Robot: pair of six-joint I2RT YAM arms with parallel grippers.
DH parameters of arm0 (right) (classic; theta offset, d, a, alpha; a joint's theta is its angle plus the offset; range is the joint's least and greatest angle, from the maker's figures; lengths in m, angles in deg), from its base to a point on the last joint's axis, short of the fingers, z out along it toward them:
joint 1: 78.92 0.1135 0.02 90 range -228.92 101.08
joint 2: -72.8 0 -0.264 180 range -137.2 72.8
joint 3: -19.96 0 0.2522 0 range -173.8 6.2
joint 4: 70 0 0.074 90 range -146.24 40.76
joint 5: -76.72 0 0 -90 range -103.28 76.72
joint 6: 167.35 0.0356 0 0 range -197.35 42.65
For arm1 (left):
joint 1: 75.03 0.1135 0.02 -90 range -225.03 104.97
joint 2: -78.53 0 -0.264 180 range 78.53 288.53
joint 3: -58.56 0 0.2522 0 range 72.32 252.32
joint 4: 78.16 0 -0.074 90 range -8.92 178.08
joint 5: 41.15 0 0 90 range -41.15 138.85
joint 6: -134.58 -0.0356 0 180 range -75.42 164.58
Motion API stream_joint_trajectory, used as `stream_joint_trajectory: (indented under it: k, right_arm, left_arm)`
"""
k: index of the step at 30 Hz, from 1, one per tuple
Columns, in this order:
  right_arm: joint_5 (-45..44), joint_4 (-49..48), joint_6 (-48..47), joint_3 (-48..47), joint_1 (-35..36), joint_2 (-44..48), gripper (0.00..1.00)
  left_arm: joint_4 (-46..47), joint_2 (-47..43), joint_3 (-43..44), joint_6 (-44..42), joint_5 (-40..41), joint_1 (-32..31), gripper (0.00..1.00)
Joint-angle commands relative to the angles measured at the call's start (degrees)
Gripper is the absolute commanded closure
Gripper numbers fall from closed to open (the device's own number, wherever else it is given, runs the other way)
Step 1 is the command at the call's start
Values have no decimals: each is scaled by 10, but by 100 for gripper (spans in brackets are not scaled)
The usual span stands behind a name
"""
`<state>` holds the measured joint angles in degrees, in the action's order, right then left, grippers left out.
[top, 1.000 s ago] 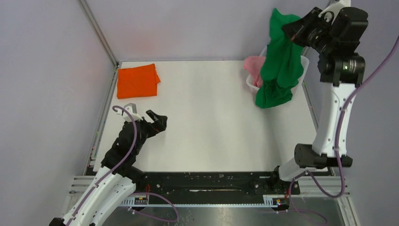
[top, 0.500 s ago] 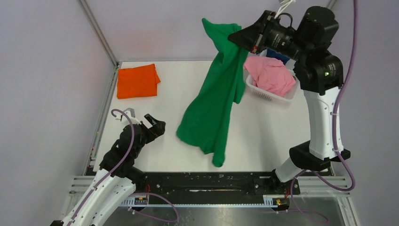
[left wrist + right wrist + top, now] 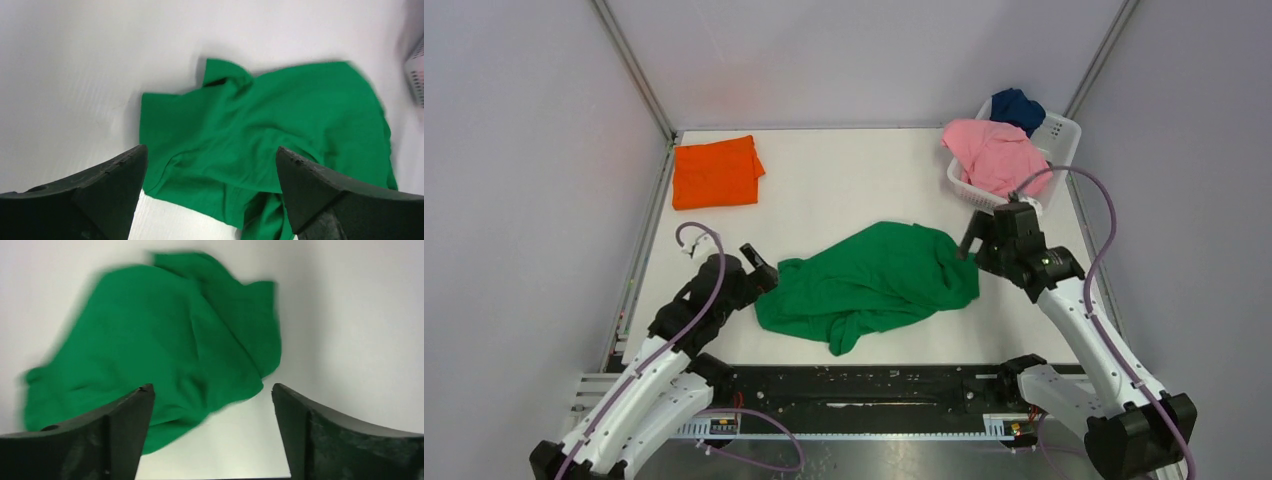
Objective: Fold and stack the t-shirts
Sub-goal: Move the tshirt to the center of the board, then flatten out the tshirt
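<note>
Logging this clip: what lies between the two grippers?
The crumpled bright green cloth t-shirt lies between the left gripper and right gripper, seen in the top view.

Four t-shirts: green, orange, pink, navy; one basket

The light was bright and even, coming from above. In the top view the white table was nearly washed out, without hard glare. The green t-shirt threw only a thin, soft shadow along its edges. In the right wrist view motion blur smeared its outline; in the left wrist view its right side and the basket were blurred too. The fingers of the left gripper and the right gripper were dark, with almost no detail.
</note>
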<state>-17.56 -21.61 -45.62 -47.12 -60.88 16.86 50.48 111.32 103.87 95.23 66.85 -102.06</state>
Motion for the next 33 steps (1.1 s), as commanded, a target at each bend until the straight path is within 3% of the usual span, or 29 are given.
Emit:
stream_joint_trajectory:
  k: [1, 4, 8, 14, 18, 23, 28, 29, 33]
  right_arm:
    - [-224, 23, 16, 26, -21, 45, 1]
    - [-248, 12, -34, 30, -21, 68, 1]
    - [-155, -54, -103, 58, -21, 68, 0]
    - [-54, -104, -144, 51, -21, -34, 0]
    - [17, -135, -128, 14, -21, -128, 5]
    - [63, -148, -116, -39, -21, -251, 14]
    - [48, -154, -130, -75, -20, -351, 22]
    - [51, -156, -131, -81, -20, -368, 26]
    - [81, -157, -122, -92, -20, -409, 46]
  left_arm:
    - [44, 75, 12, 4, -46, 0, 1]
    - [87, 136, 1, 8, -83, 1, 1]
    - [104, 218, 11, 7, -89, 1, 1]
    - [114, 308, 41, -1, -61, 0, 1]
    - [150, 379, 54, -7, -89, 0, 4]
    - [193, 464, 78, -14, -127, 1, 27]
    - [183, 525, 119, -36, -124, 0, 93]
    - [183, 529, 123, -39, -118, 0, 100]
    - [174, 517, 133, -49, -99, 0, 100]
